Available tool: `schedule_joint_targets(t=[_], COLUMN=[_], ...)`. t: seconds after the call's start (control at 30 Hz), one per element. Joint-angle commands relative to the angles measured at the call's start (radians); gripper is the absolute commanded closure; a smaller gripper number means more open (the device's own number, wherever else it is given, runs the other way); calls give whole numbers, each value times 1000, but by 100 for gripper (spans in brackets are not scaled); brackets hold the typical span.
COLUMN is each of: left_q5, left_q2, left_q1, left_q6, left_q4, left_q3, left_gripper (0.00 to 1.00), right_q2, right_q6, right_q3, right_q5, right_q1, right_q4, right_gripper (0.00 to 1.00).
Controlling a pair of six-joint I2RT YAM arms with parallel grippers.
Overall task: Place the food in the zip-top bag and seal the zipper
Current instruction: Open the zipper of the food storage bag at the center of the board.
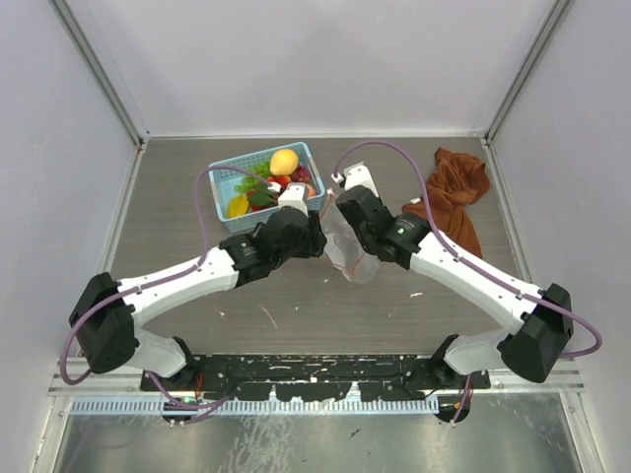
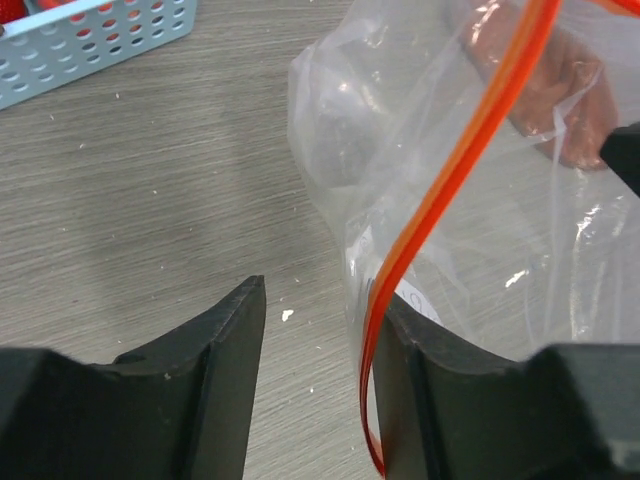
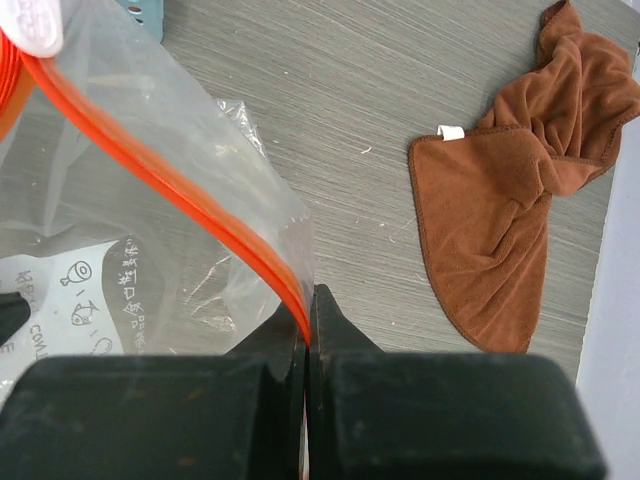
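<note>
Zip-top bag (image 3: 190, 190), white label (image 3: 75, 295) with Chinese print

This is a robotics lab test cell: plain pale panel walls (image 1: 315, 59) in aluminium framing (image 1: 101, 69) close off the space beyond and to either side of the fingers. Behind the fingers, the left arm (image 1: 187, 276) and right arm (image 1: 473, 271) are bolted to a black rail (image 1: 325, 372) at the edge of a grey wood-grain table (image 1: 296, 315), with purple cables (image 1: 198, 217) looping loose.

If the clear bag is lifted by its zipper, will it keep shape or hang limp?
Probably limp: the zip-top bag is thin, wrinkled film. Likely light, since it looks empty. The zipper seems stiffer, yet it curves beside the left pincer.
</note>
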Motion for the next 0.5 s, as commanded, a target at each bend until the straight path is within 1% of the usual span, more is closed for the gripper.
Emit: schedule_joint_targets(t=[0.0,0.07,0.27,0.37,0.47], left_q5=[21,33,63,86,127], left_q2=[-87,-117,-229,-263,-256], left_q1=[11,19,59,95,154], left_q6=[12,25,65,84,91], left_q4=[42,36,2,17,10], left_q3=[3,3,-6,-21,-14], left_gripper=[48,42,28,22,21], right_q2=[-10,-7,-2,9,23], right_q6=[-5,-4,-12,-16,-18], right_q3=[10,8,28,46,68], right_q5=[3,9,15,25,49], right_q1=[3,6,13,18,28], right_q4=[62,62,54,44,28], right_gripper=[100,100,100,100,100])
